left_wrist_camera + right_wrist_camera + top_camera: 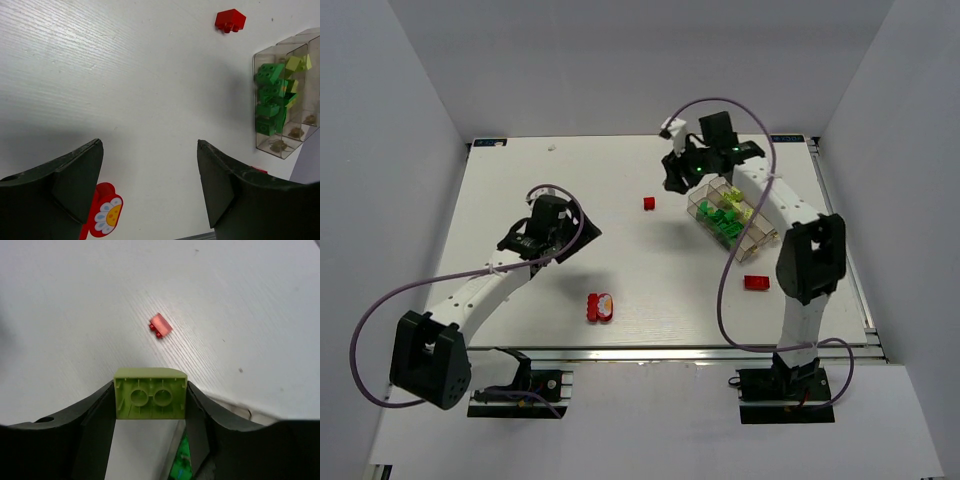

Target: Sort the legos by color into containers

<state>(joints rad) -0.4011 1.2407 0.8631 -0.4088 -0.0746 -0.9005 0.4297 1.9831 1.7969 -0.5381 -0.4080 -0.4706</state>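
- Right wrist view: the right end effector (151, 389) is clenched on a pale yellow-green brick (150, 399), hollow underside toward the camera, pinched by its two sides.
- In the top view that arm hangs over the far-left end of the clear tray (761, 244), right by its edge. A release here could drop the brick outside the wall onto the tabletop (550, 180).
- Dark green bricks (723, 222) and yellow-green ones (297, 62) lie in neighbouring compartments split by a thin clear wall. A green brick shows directly under the fingers, so a small aiming error could put this brick in the wrong colour.
- The compartments already look well filled. A brick dropped from height could bounce off the pile and out.
- If the fingers come down too low they could catch a wall and shove or tip the light tray.
- The left end effector (149, 145) is released and holds nothing, above bare tabletop, with the red flower brick (105, 215) just beside one finger. A careless descent could knock it away.
- One red brick (649, 203) lies between the two arms, another (756, 282) near the right arm. Both arms reaching for the middle one could clash.
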